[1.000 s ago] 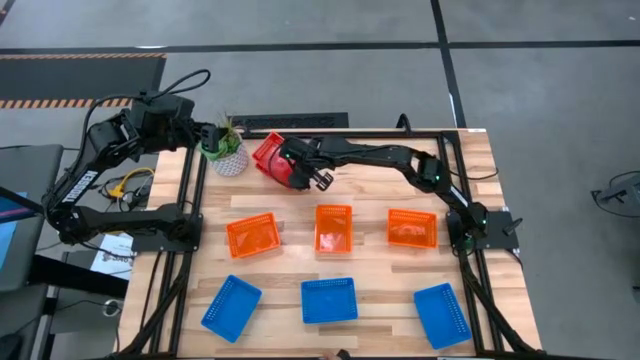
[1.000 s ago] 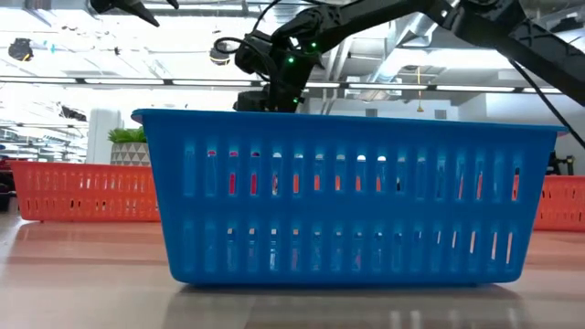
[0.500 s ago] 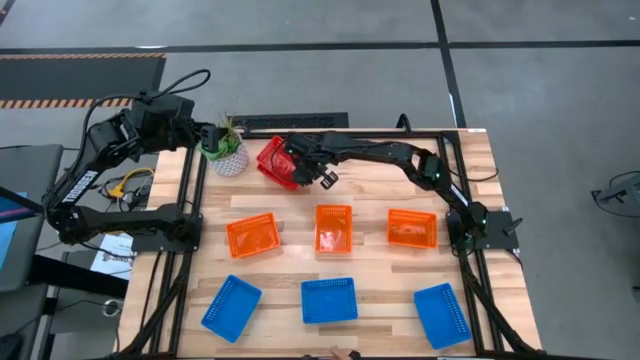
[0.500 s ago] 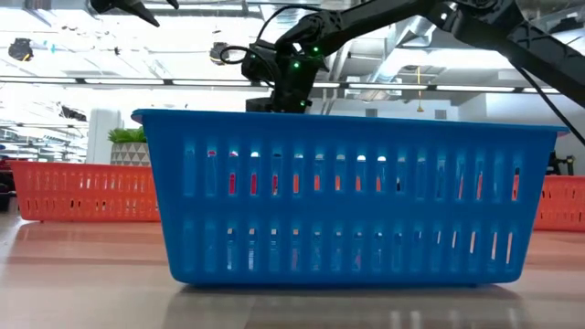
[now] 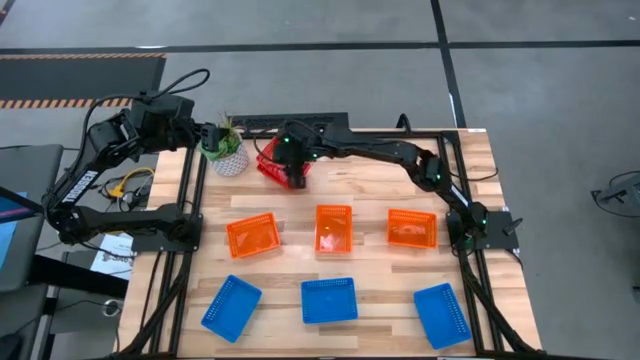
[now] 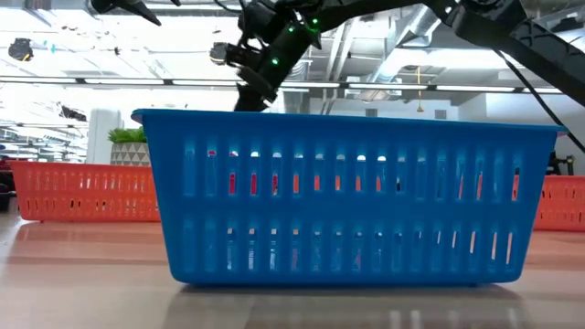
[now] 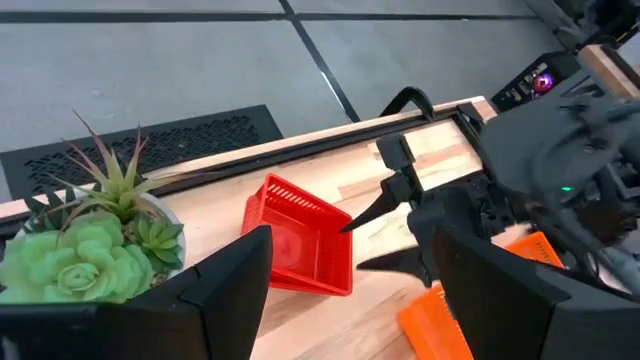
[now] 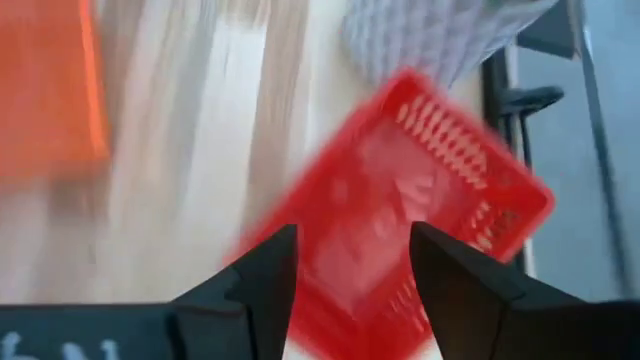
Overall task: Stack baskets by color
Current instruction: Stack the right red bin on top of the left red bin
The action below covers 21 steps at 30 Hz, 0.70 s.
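Observation:
A red basket (image 5: pixel 268 160) stands on its base at the table's far side, just right of the potted plant (image 5: pixel 226 150). It also shows in the left wrist view (image 7: pixel 300 240) and, blurred, in the right wrist view (image 8: pixel 400 210). My right gripper (image 5: pixel 292 174) hangs open just above the basket's right side (image 8: pixel 350 275), holding nothing. Its two pointed fingers (image 7: pixel 372 208) stand apart beside the rim. Three orange baskets (image 5: pixel 333 229) form the middle row and three blue baskets (image 5: pixel 329 300) the near row. My left gripper (image 7: pixel 350 320) waits open, raised at the far left behind the plant (image 5: pixel 205 133).
The plant in its white pot (image 7: pixel 90 240) stands close to the red basket's left. A blue basket (image 6: pixel 347 196) fills the low view, with my right arm (image 6: pixel 265 50) above it. A black frame rail (image 5: pixel 330 130) runs along the table's far edge.
My right gripper has opened and let go of the red basket, which it held tilted a second ago. It has then rolled about its own axis and risen above the basket. The basket now sits flat on the table beside the plant.

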Each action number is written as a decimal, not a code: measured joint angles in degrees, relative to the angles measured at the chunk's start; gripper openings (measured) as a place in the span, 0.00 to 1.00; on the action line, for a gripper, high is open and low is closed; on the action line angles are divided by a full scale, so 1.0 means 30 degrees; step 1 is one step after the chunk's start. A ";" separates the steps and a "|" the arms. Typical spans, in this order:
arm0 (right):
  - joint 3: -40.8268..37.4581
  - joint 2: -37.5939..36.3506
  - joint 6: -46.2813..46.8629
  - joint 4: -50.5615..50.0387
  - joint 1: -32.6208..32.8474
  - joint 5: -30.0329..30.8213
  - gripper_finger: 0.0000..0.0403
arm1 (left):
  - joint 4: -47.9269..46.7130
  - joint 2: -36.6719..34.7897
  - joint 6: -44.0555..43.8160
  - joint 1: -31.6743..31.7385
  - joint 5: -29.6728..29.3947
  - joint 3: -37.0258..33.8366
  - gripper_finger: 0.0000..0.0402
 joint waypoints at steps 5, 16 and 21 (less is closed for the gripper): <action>-0.0234 0.0066 0.2419 0.1358 0.0271 -0.0046 0.53 | -0.0005 0.0000 -0.0035 -0.0005 -0.0007 -0.0002 0.65; -0.3072 0.0142 0.4435 0.4452 0.0616 0.0005 0.52 | -0.0013 0.0000 0.0198 0.0000 -0.0015 -0.0002 0.65; -0.4231 0.0138 0.4691 0.5475 0.0492 0.0078 0.51 | -0.0020 0.0000 0.0368 -0.0003 -0.0022 0.0003 0.65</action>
